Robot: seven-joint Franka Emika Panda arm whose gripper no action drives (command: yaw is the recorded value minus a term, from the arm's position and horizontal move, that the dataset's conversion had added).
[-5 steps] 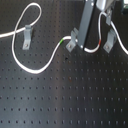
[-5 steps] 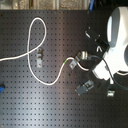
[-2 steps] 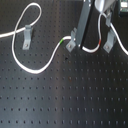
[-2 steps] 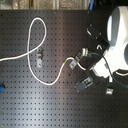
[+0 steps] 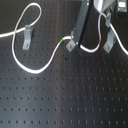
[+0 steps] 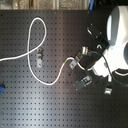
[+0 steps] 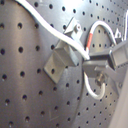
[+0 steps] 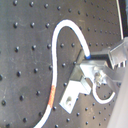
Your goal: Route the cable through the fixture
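Holding: the gripper appeared clenched on the cable, though its fingertips were only partly visible in the first exterior view
Gripper close up: in the first wrist view the dark fingers met the white cord right beside a metal clip
Cable path: in the first exterior view it came in from the first exterior view's left edge, looped up and around, dropped in a wide sag across the board, then rose towards the gripper
Green band: it sat on the cable just short of the middle bracket, on the first exterior view's left of it
Red band: it sat on the stretch between the middle bracket and the gripper, where the cord climbed into a tight upper loop
Left clip: a grey bracket stood inside the first loop, touching or almost touching the cord; which one could not be told
Near clip: another grey bracket stood just below the gripper with the cable meeting it
Other angle: in the second exterior view the same loop lay above a bracket, and the white arm filled the second exterior view's right
Surface: a black perforated board lay under everything
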